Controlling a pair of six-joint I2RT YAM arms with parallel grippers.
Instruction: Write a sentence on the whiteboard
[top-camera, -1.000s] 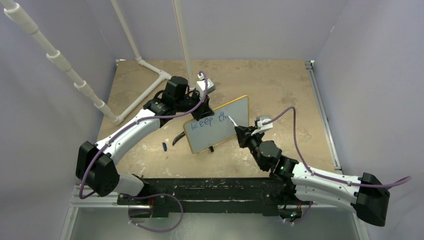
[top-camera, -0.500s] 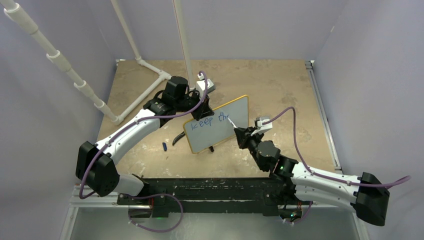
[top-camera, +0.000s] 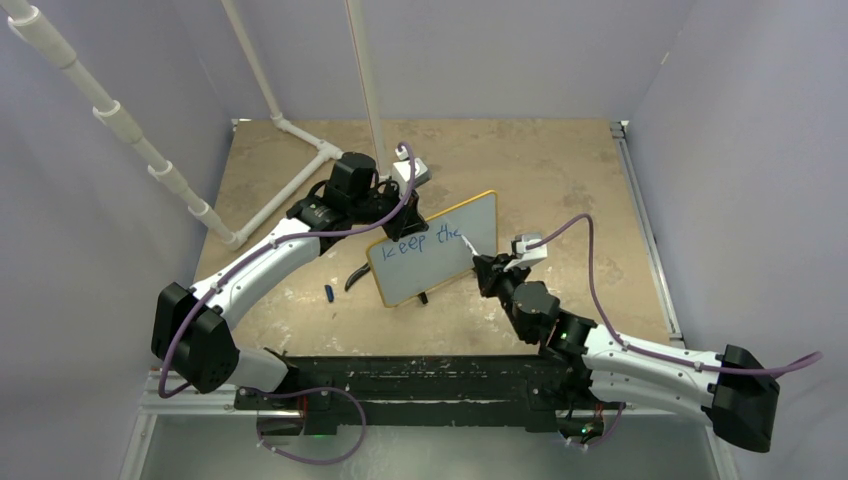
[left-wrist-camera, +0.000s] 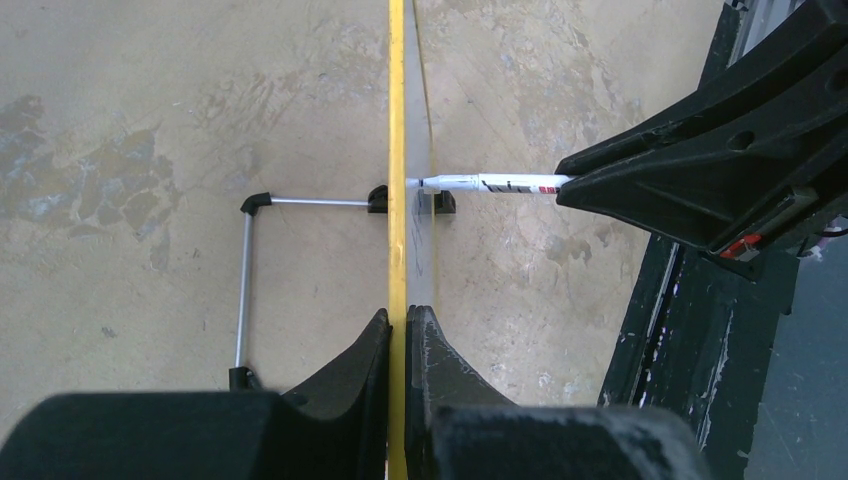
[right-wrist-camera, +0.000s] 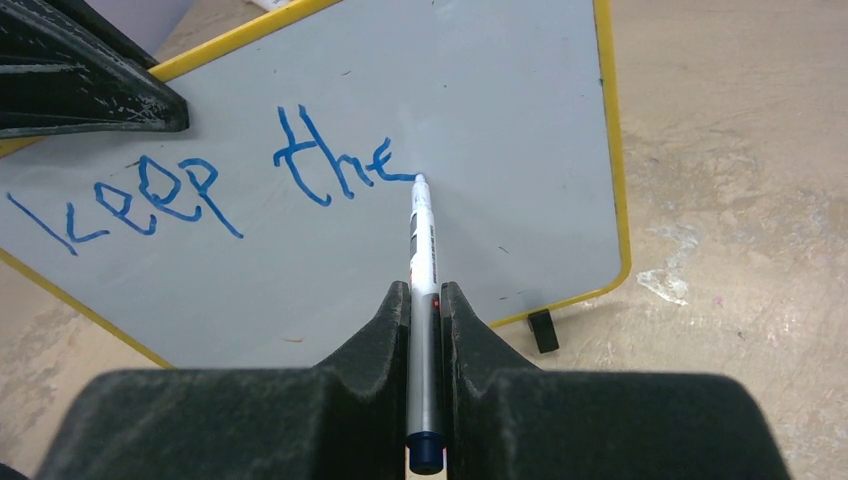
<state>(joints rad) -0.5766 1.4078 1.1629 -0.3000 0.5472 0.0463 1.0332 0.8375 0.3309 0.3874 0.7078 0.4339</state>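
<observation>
On the tan table (top-camera: 560, 180) the whiteboard (top-camera: 425, 278) stands on its feet, its yellow rim pinched tight by the left gripper (left-wrist-camera: 398, 335); facing it, the right gripper (right-wrist-camera: 425, 295) clamps a marker (right-wrist-camera: 422, 240), tip touching the board just after the blue "keep the" (top-camera: 418, 244), which a second ago read only "keep th"

The table (top-camera: 560, 170) bears the whiteboard (top-camera: 428, 272) and a blue object (top-camera: 328, 293).

Even soft light, sharp pics.
</observation>
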